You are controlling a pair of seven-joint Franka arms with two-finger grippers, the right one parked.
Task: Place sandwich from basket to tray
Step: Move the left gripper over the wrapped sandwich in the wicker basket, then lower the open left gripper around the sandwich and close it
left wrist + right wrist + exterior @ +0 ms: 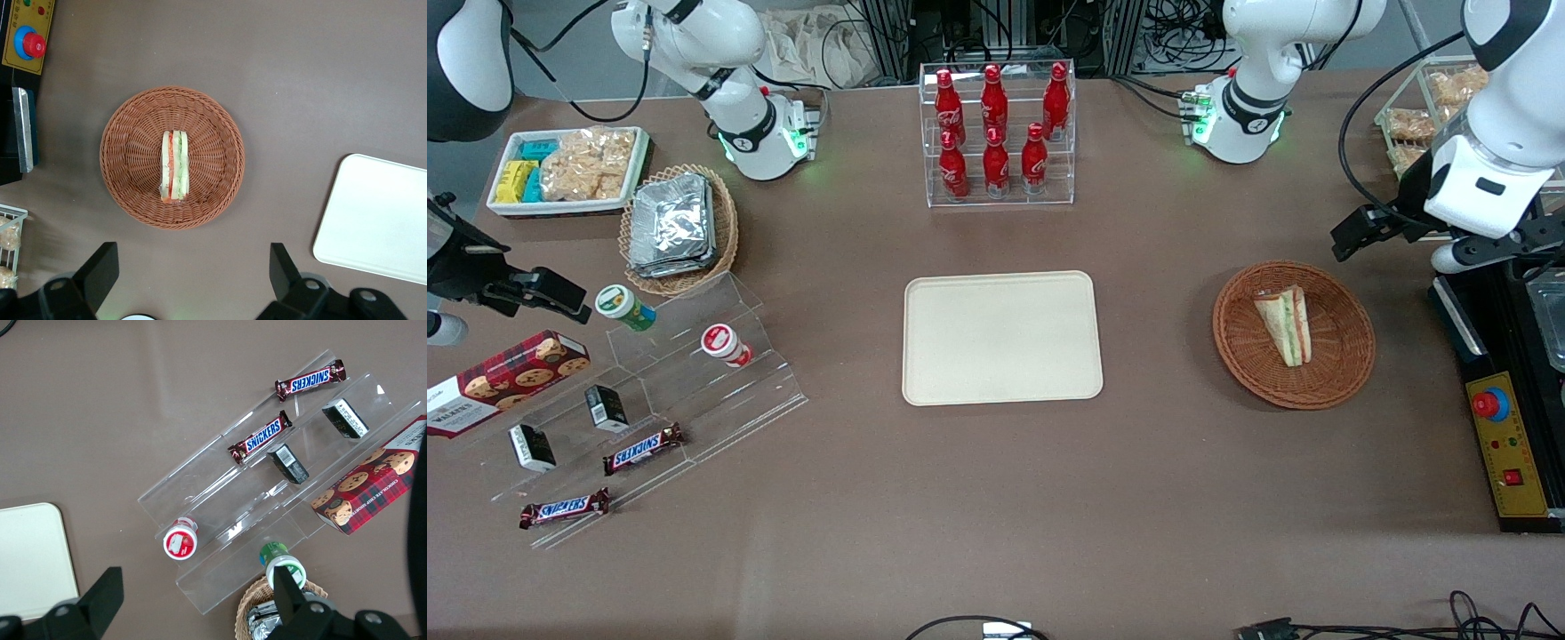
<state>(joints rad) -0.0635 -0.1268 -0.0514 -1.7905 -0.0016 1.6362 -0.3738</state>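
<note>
one pale wedge sandwich [1285,325], red-green filling

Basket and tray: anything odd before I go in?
Nothing stands out. The sandwich lies intact in the basket, the tray is bare, and the open gripper hangs above the basket.

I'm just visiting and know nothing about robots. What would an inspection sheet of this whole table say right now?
Surface: brown table, nothing spilled.
Job's things: sandwich lies in the round basket; tray holds nothing.
Clutter: cola bottles in a clear rack, foil packets, Snickers bars, cookie box, snack bin.
Hand: the working arm's hand hovers above the basket, open, holding nothing.
Cables: loose ones at the table edge nearest the front camera.
Surroundings: control box with a red button.
</note>
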